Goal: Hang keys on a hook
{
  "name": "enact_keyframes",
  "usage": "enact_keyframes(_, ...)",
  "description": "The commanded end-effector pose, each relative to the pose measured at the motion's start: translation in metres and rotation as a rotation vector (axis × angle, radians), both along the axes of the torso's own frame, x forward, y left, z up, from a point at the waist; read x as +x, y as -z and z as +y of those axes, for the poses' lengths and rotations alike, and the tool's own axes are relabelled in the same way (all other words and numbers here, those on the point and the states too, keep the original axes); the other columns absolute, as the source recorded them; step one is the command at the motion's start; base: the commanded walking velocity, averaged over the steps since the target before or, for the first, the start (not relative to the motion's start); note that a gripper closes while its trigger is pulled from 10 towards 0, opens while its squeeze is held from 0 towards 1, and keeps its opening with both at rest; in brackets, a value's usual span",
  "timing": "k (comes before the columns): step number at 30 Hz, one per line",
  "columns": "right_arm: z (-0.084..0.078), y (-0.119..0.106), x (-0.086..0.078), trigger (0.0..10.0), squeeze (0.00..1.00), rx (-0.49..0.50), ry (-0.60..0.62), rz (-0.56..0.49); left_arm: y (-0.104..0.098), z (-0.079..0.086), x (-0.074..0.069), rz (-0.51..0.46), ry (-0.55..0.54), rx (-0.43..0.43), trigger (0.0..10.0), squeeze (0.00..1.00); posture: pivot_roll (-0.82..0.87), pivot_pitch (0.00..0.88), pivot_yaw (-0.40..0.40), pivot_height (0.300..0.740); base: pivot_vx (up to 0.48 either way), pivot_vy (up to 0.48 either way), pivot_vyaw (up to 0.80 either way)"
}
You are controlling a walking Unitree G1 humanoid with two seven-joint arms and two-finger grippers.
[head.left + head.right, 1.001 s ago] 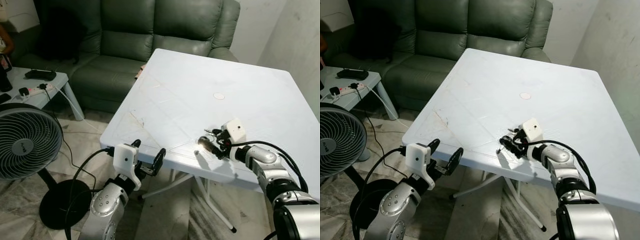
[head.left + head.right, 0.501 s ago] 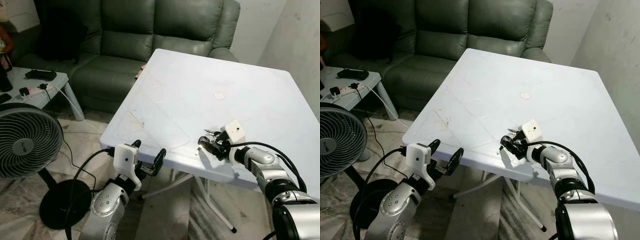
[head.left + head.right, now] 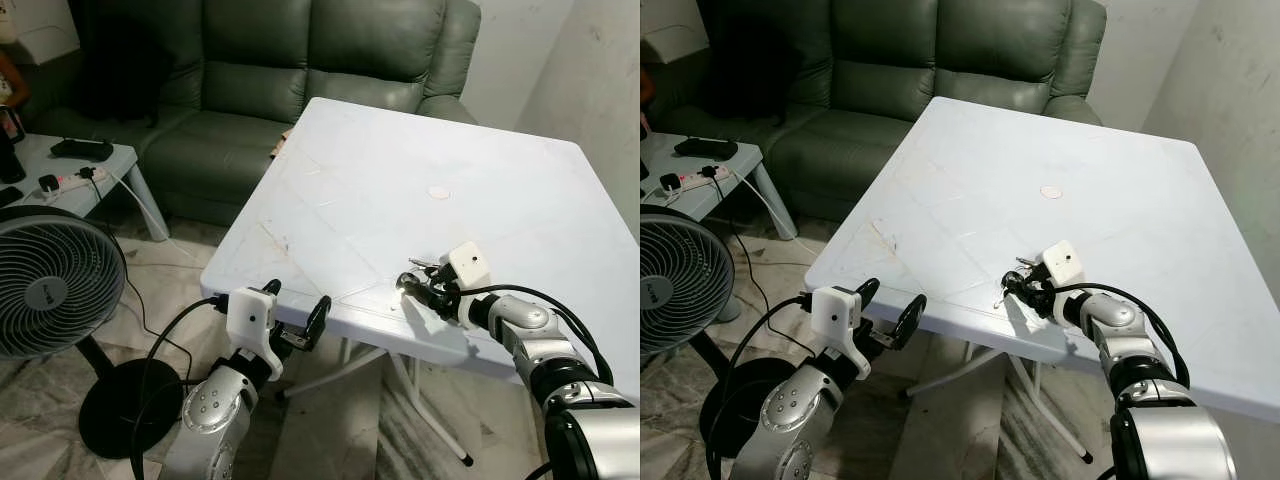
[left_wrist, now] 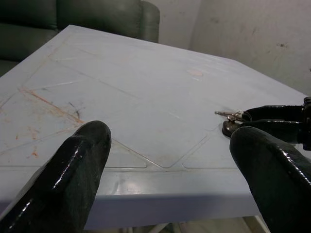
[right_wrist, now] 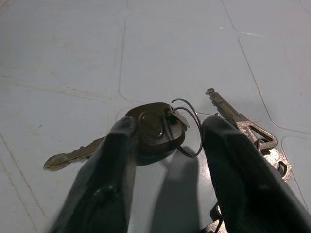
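Right gripper [image 5: 165, 145] rests low on the white table [image 3: 400, 190], its two black fingers spread either side of the keys [image 5: 160, 128]: a black-headed key on a thin wire ring with silver keys fanned beside it, lying near the table's front edge. Left gripper [image 3: 295, 320] hangs open just before that edge. Smooth, scuffed plastic stretches bare beyond.

Keys [image 5: 160, 128] lie on the table [image 3: 400, 200] near its front edge, between the right gripper [image 5: 165, 150] fingers, with the left gripper [image 3: 295, 315] just before that edge, a sofa [image 3: 300, 60] behind and a fan [image 3: 50, 280] left.
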State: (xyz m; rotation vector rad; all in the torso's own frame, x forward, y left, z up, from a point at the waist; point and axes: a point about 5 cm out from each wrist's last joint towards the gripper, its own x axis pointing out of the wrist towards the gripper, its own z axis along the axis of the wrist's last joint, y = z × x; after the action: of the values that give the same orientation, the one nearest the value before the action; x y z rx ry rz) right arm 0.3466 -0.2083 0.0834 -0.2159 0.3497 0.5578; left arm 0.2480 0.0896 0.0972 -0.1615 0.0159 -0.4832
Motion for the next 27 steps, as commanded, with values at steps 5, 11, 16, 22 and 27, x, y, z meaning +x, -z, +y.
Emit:
enact_keyframes(5, 0.0000, -0.0056, 0.0042, 0.0, 0.00, 0.008, 0.014, -0.011, -0.0042, 0.0005, -0.0008, -0.011, -0.009, -0.008, 10.0, 0.00, 0.03, 0.005, -0.075, 0.740, 0.000, 0.000, 0.00)
enact_keyframes(11, -0.0007, -0.0073, 0.0055, 0.0, 0.00, 0.017, 0.028, -0.017, -0.0040, 0.0000, -0.0010, -0.009, -0.009, -0.010, 10.0, 0.00, 0.03, 0.005, -0.075, 0.740, 0.000, 0.000, 0.00)
enact_keyframes(16, -0.0012, -0.0079, 0.0057, 0.0, 0.00, 0.015, 0.031, -0.023, -0.0039, 0.0001, -0.0017, -0.007, -0.009, -0.011, 10.0, 0.00, 0.03, 0.008, -0.074, 0.740, 0.000, 0.000, 0.00)
enact_keyframes(22, -0.0036, -0.0096, 0.0061, 0.0, 0.00, 0.022, 0.040, -0.028, -0.0037, -0.0005, -0.0020, -0.005, -0.008, -0.013, 10.0, 0.00, 0.03, 0.007, -0.074, 0.740, 0.000, 0.000, 0.00)
enact_keyframes(27, -0.0051, -0.0140, 0.0078, 0.0, 0.00, 0.049, 0.053, -0.051, -0.0036, -0.0009, -0.0023, -0.004, -0.008, -0.014, 10.0, 0.00, 0.03, 0.008, -0.074, 0.740, 0.000, 0.000, 0.00)
